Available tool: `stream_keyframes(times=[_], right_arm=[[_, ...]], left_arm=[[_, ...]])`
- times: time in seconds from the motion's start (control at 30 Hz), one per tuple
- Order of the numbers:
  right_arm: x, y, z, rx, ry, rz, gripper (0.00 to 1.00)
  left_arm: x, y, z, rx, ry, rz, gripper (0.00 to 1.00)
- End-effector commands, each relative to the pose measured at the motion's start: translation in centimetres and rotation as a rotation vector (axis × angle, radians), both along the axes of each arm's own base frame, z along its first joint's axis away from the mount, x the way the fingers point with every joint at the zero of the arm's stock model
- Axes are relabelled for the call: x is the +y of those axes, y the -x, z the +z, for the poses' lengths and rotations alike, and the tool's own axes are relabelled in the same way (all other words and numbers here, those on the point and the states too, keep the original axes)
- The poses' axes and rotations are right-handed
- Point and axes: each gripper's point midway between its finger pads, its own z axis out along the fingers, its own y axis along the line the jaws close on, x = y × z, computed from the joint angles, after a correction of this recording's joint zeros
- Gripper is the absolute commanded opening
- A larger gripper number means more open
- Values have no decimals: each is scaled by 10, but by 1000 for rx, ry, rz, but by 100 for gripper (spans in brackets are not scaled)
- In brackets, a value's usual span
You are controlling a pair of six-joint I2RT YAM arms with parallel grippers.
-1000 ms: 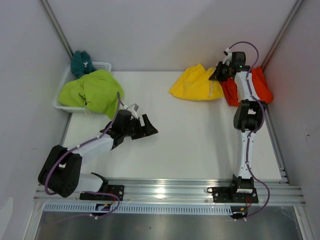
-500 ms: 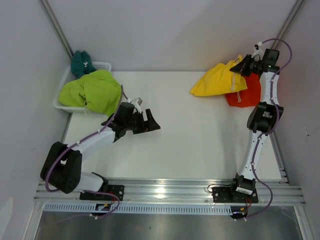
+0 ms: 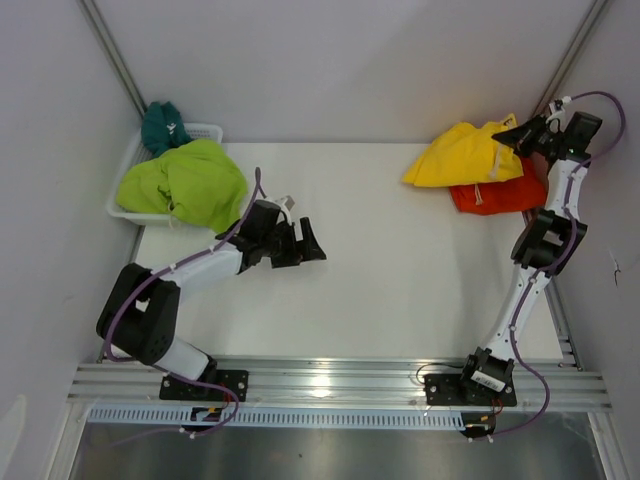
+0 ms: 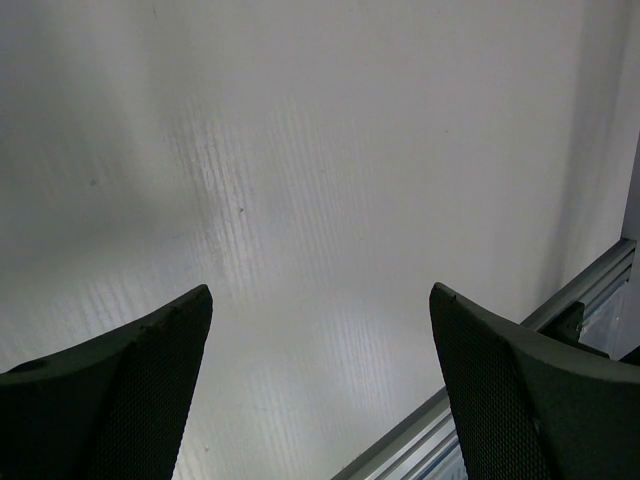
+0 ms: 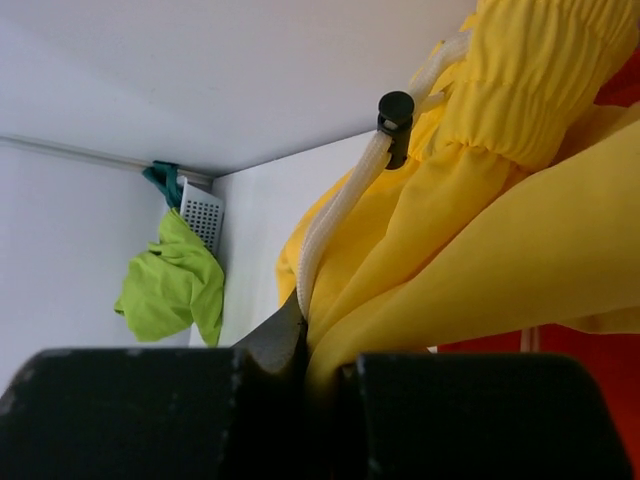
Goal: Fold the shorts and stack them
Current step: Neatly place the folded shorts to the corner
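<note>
right pincer clamped on yellow shorts | had hauled them from upper middle to upper right, partly over orange shorts | stacking looked underway, fold unclear | left pincer gaped wide, empty, over left-centre bench

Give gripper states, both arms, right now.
left gripper: open, nothing between the jaws.
right gripper: closed on the yellow shorts.
</note>
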Motion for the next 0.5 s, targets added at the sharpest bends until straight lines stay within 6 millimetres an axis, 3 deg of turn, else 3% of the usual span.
stream_keyframes(times=[0.0,0.13,0.37,0.47], right_arm=[[-39,10,15,-19,-32,-50,0],[-48,27,-26,145,-8,-96,0],[-78,55,-54,347,294,-268,0],[-94,56,-55,363,401,-339,0]], left_arm=[[-15,-7,17,-37,14,-46,91],[-22,-7,14,-25,10,-66,91],[-30,1,14,-20,9,-88,91],[-30,1,15,-25,7,-92,91]])
